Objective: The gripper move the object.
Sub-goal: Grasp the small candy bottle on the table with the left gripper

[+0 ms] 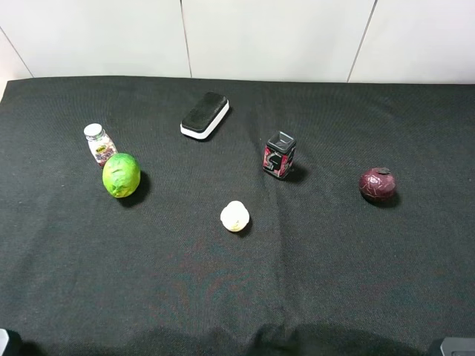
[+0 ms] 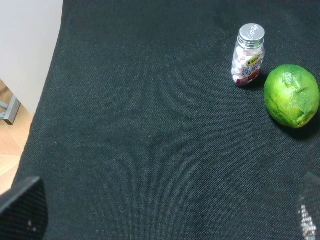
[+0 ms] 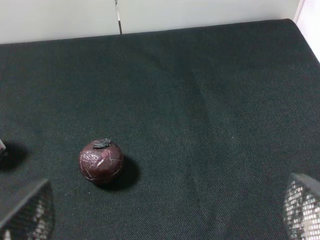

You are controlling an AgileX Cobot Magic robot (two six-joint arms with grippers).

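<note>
The object, a small clear bottle (image 1: 98, 143) with a white cap and a red-pink label, stands upright at the left of the black table. It also shows in the left wrist view (image 2: 247, 56), just beside a green fruit (image 2: 291, 95). My left gripper (image 2: 165, 215) is open and empty, well back from the bottle near the table's front. My right gripper (image 3: 165, 210) is open and empty, with a dark red fruit (image 3: 101, 161) ahead of it. In the exterior high view only slivers of the arms show at the bottom corners.
The green fruit (image 1: 121, 175) sits touching or nearly touching the bottle's front right. A black-and-white eraser-like block (image 1: 205, 116) lies at the back. A black-and-red boxy item (image 1: 280, 155), a pale round thing (image 1: 234, 216) and the dark red fruit (image 1: 378, 184) lie further right.
</note>
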